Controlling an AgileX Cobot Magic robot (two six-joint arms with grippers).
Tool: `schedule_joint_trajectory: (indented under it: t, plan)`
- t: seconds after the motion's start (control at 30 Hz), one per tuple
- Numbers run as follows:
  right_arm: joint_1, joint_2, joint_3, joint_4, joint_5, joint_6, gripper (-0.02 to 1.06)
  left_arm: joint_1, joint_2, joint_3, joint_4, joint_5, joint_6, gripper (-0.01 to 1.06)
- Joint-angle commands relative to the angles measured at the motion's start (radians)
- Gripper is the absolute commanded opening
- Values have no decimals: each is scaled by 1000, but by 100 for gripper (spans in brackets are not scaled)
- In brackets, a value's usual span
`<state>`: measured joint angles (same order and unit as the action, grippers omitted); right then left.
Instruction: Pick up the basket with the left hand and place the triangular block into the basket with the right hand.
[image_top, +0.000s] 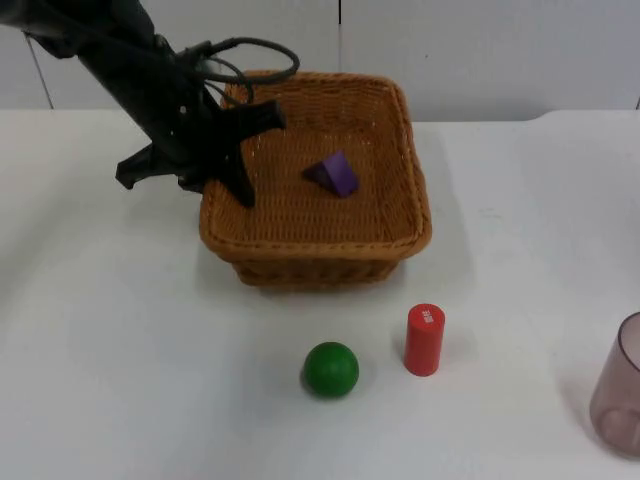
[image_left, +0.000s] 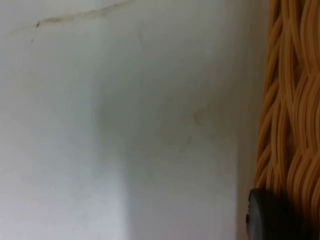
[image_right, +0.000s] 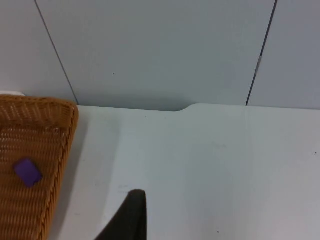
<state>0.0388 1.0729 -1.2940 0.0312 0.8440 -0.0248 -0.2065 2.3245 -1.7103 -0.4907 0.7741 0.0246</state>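
- At the basket (image_top: 316, 180), left rim, you find the left end effector (image_top: 243, 155), fingers closed astride the wicker wall, clamping it.
- Purple triangular block (image_top: 334, 172) already lies on the basket floor.
- Risk: a lift with this hold likely tips the basket and slides the block.
- Right end effector (image_right: 131, 216) waits over bare counter (image_top: 120, 350); you cannot tell its opening.
- Green ball (image_top: 331, 368), red cylinder (image_top: 424, 340) and tinted cup (image_top: 620, 400) stand apart, obstructing nothing.

Purple triangular block (image_top: 334, 173) lying inside brown wicker basket (image_top: 318, 238).
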Motion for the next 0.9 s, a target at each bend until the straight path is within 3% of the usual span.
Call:
schedule_joint_trajectory:
  t: [0.0,0.87]
  plan:
    - [-6,-8,1,-2,-3,-11,105,-2,3,-10,-10,-5,-3,0]
    - [-6,-8,1,-2,-3,-13,105,-2,50,-10,-44,45,35,0]
